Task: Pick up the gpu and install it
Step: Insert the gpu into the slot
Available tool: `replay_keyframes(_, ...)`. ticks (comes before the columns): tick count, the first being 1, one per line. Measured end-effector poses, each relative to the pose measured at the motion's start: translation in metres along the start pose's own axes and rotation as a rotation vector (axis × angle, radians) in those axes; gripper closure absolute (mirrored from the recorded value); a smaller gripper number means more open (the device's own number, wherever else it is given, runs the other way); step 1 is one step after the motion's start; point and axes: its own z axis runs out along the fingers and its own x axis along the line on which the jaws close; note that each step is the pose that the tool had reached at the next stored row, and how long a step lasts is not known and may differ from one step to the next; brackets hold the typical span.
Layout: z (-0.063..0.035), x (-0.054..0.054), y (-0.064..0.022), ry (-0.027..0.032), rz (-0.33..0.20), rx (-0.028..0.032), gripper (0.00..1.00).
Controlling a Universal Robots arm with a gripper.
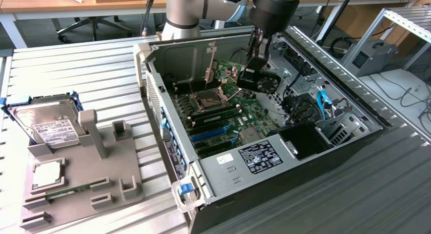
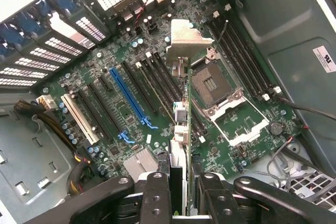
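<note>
Exterior view's left: grey fixture tray (image 1: 81,188) on the slatted table (image 1: 81,72), hard drive (image 1: 44,123) standing at its far end, small memory stick (image 1: 67,189) lying in a near slot. Centre: open computer case (image 1: 222,188), motherboard (image 1: 222,118) exposed. Above it the gripper (image 1: 259,60), jaws partly closed, clamped on the gpu (image 1: 259,81), fan face toward the exterior camera, card held over the board, clear of the slots. Wrist view: gpu (image 2: 180,124) edge-on between fingers (image 2: 157,198), silver bracket (image 2: 185,36) at far end, blue slot (image 2: 127,97) beside
</note>
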Motion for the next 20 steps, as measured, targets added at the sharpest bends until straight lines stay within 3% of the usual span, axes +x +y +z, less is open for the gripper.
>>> replay_keyframes(20,0.0,0.0,-0.0001,0.0014,-0.035,0.0,0.74)
